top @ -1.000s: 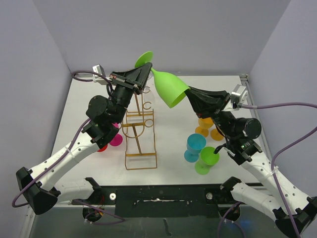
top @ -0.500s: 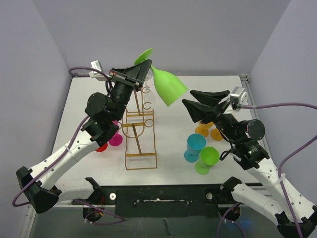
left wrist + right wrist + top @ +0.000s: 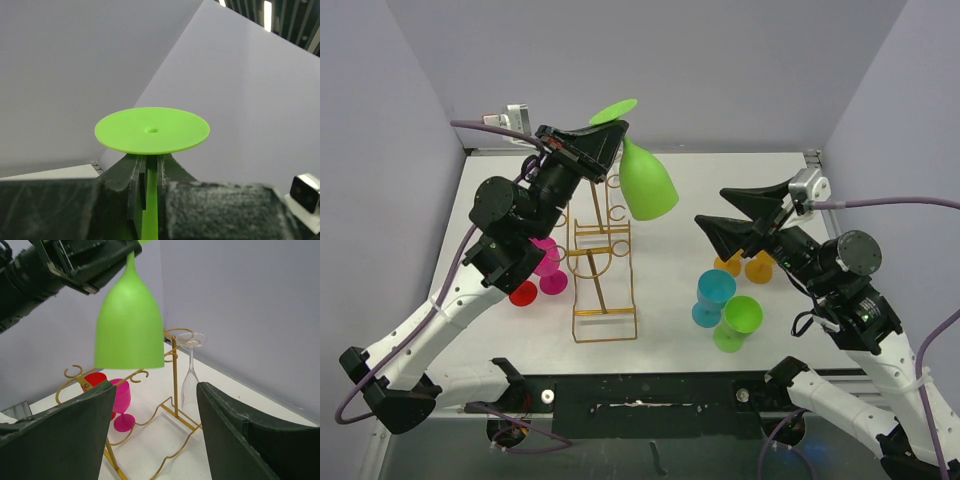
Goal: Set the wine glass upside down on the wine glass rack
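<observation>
Well, at far left we see a red glass (image 3: 523, 293) and a pink glass (image 3: 548, 258) on the surface (image 3: 670, 262), just beside the gold wine glass rack (image 3: 600, 251). Above the rack our left tool (image 3: 610, 138) is clamped on the stem of the green wine glass (image 3: 645, 185), foot up, bowl mouth down over the upper hooks and hung on none. Our right tool (image 3: 712, 207) gapes wide and empty right of the bowl, above a blue glass (image 3: 713, 292), a small green glass (image 3: 740, 318) and orange glasses (image 3: 757, 268).

Table (image 3: 700, 190): gold rack (image 3: 603, 292) upright; pink/red glasses (image 3: 552, 272) on its L; blue/green/orange glasses (image 3: 714, 296) R.
</observation>
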You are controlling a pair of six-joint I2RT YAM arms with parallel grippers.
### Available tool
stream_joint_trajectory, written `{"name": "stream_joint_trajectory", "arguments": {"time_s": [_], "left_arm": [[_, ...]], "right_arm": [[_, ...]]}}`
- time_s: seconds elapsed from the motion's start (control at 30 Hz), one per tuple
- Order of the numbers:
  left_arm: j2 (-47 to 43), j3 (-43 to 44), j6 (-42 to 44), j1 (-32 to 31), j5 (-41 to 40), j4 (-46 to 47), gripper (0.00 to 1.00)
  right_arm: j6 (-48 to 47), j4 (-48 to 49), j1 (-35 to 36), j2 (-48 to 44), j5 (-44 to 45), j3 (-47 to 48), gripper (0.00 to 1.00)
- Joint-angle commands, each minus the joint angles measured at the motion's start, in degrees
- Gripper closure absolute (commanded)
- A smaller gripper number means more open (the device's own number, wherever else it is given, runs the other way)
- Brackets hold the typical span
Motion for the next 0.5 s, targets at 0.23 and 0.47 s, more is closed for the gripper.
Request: {"name": "stream_joint_trajectory", "arguments": {"time_s": [0.23,0.47], "left_arm": [[-1.8,5.3,13.6,0.4,18.0,-3.1,1.00],[-0.6,4.8,11.8,0.3,22.5,-1.4,1.00]], "right_arm": [[9.7,5.6,0.3,10.6,-3.9,12.4,0.29],[13.5,10.9,0.3,16.4,-7.6,16.4,0.27]]}}
